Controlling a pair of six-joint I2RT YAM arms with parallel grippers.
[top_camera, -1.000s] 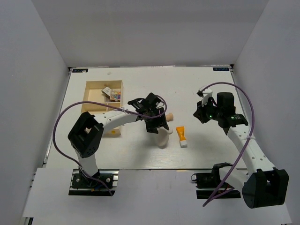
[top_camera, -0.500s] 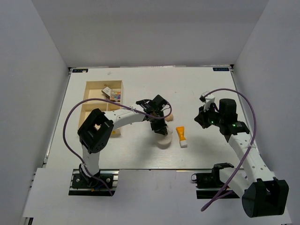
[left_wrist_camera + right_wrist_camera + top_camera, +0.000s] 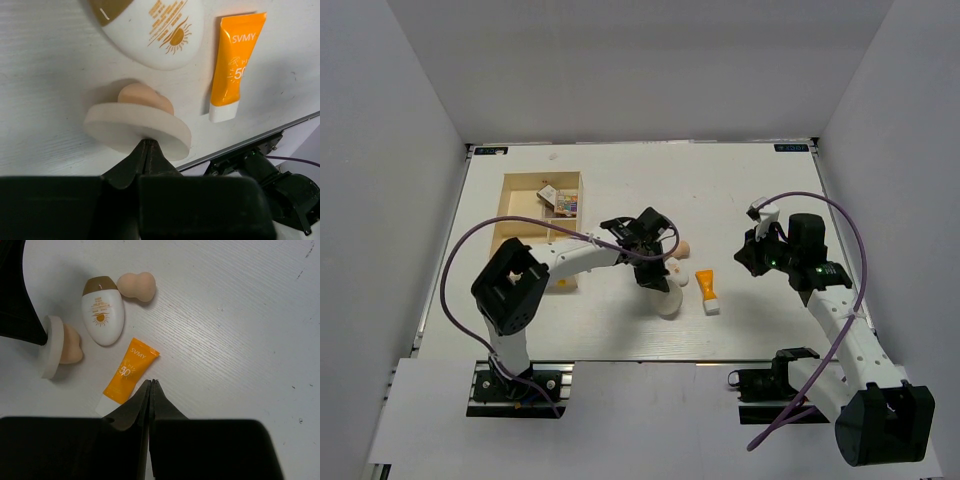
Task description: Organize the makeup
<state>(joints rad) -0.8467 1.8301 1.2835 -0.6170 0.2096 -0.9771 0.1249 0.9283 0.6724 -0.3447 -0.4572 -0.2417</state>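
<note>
- White surface inside a white-walled enclosure; light wooden compartment tray at rear left.
- Done, by appearance: multicolour square palette and one slim case lodged together in the tray's rear right compartment.
- In hand: nothing; left gripper shut beside the cream round compact, which sits tilted near centre, well apart from the tray.
- Left to sort, loose on the surface: cream round compact, beige sponge just behind it, white oval sun-lotion bottle, orange white-capped tube, second beige sponge beyond the bottle.
- Right gripper closed on nothing, hovering off to the right of the tube's uncapped end.
- Progress judged early: most makeup outside the tray.
- Hard to make out: tray's near right corner masked by the left arm; second slim case not located; contact between compact, sponge and surface not resolvable.
</note>
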